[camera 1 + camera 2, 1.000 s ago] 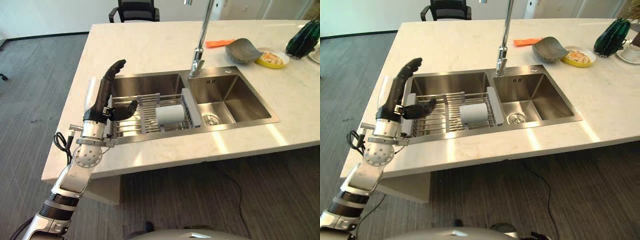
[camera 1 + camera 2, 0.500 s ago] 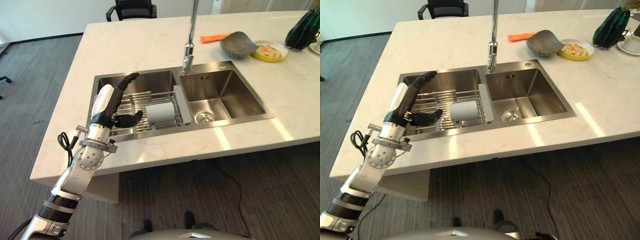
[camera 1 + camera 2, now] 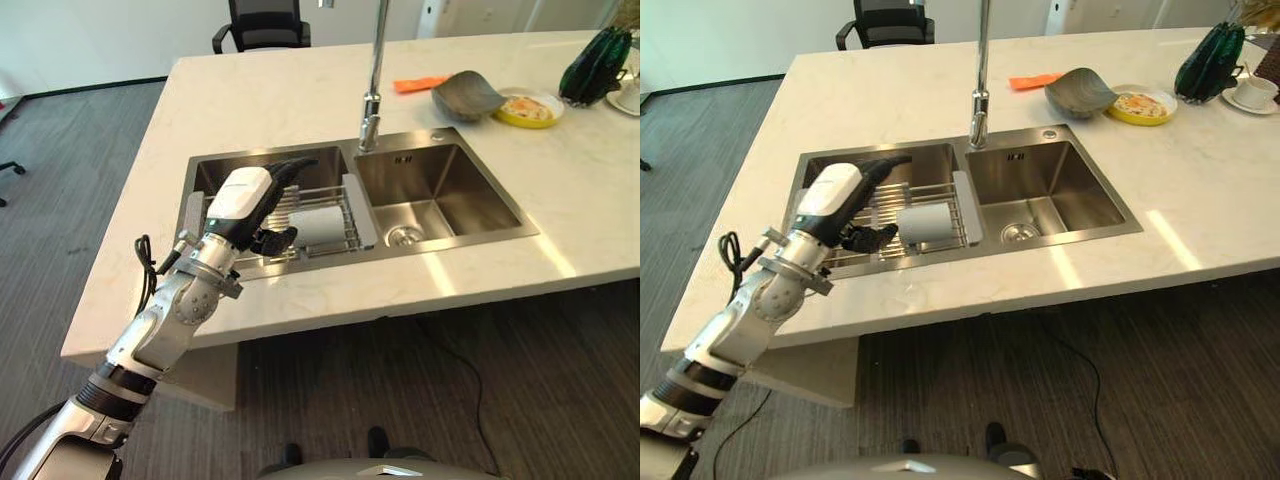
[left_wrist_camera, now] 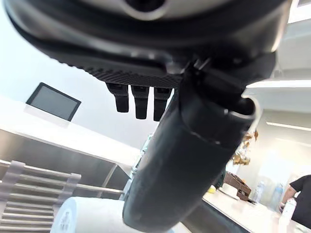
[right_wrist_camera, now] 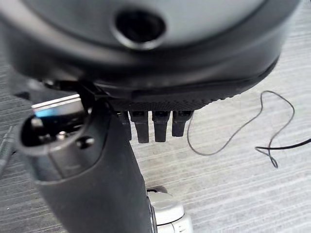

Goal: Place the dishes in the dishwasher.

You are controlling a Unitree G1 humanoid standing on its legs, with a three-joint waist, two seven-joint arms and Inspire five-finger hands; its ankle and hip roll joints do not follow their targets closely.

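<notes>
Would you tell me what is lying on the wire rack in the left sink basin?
A white cup lies on its side on the wire rack. The left hand hovers over the rack's left part, hiding it.

left hand has been tipped forward from upright, raised pose, palm now turned down over wire rack in left sink basin; fingers stretched toward white cup, thumb now brought just beside it.

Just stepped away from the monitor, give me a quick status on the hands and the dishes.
Left hand open over the sink rack, holding nothing. White cup lies on rack, untouched. Right hand idle, open.
</notes>
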